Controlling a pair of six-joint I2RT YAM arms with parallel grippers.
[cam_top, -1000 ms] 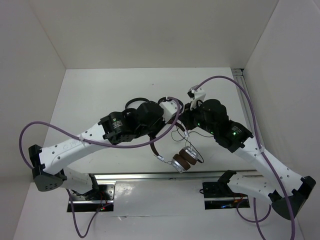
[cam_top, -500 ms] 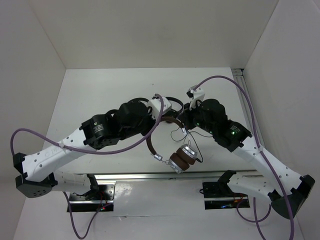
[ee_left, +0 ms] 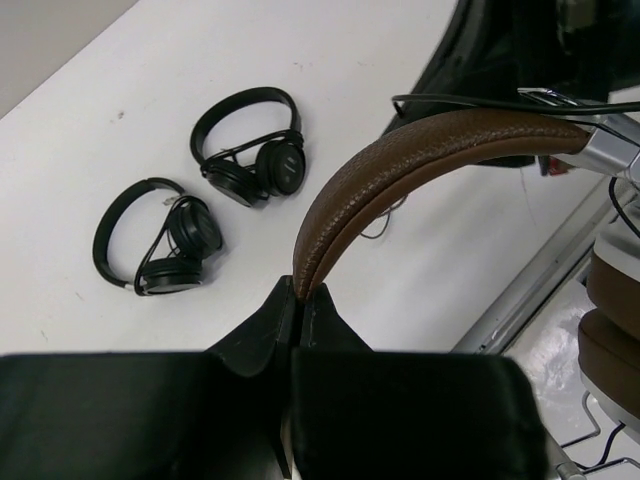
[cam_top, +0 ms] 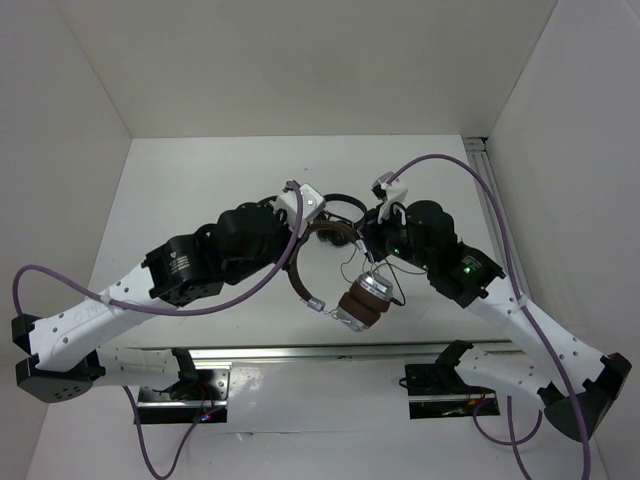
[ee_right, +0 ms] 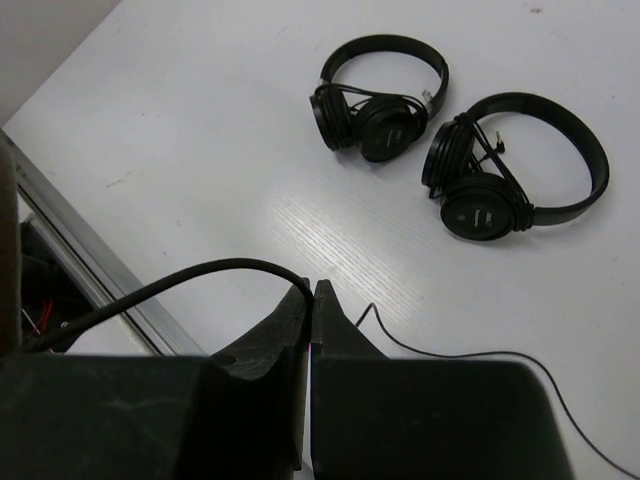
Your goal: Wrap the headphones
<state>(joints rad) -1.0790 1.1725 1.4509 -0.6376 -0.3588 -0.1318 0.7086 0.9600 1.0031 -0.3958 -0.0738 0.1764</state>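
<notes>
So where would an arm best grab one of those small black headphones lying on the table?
Probably the headband of the black headphones, coming straight down from above with the jaws across it. They lie flat, and that thin arch stands clear of the rest, with bare table inside and outside it for the jaws.

White tabletop (cam_top: 190,190) w/ plain white walls (cam_top: 300,60) on 3 sides, metal rail (cam_top: 260,352) at near edge
</notes>
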